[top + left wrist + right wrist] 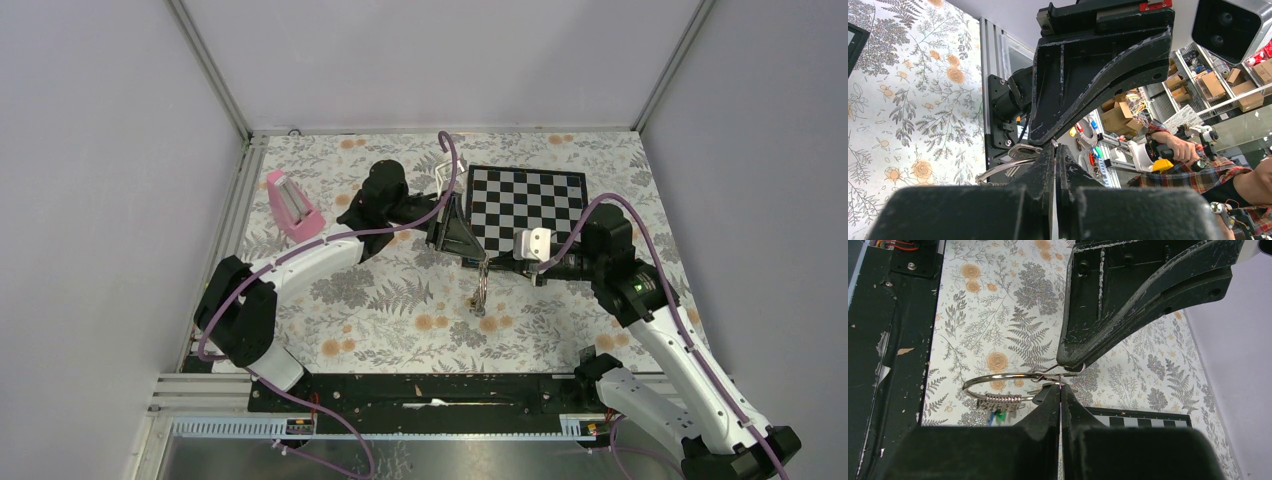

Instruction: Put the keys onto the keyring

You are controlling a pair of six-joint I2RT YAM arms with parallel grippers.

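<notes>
The left claw [1054,151] is closed down to a thin seam, with silver wire of the keyring [481,285] coming out at its tip. The right claw [1060,391] is pressed just as tight and nips the same bunch of wire where a small loop crosses the big ring. The two tips meet almost nose to nose, the left one just above the right in the right wrist view.

The keyring hangs clear of the worktop [400,300], directly under the meeting tips. From the right claw the big ring runs away to the left. A ridged silver piece [1000,400] lies along the ring's lower edge; whether it is a key blade I cannot tell. Green and blue tags [995,416] dangle just below that piece.

In the top view a small pale item [477,301] hangs at the ring's lowest point, too small to name. The keys cannot be picked out apart from the bunch. A chessboard [527,200] lies flat beyond both claws.
</notes>
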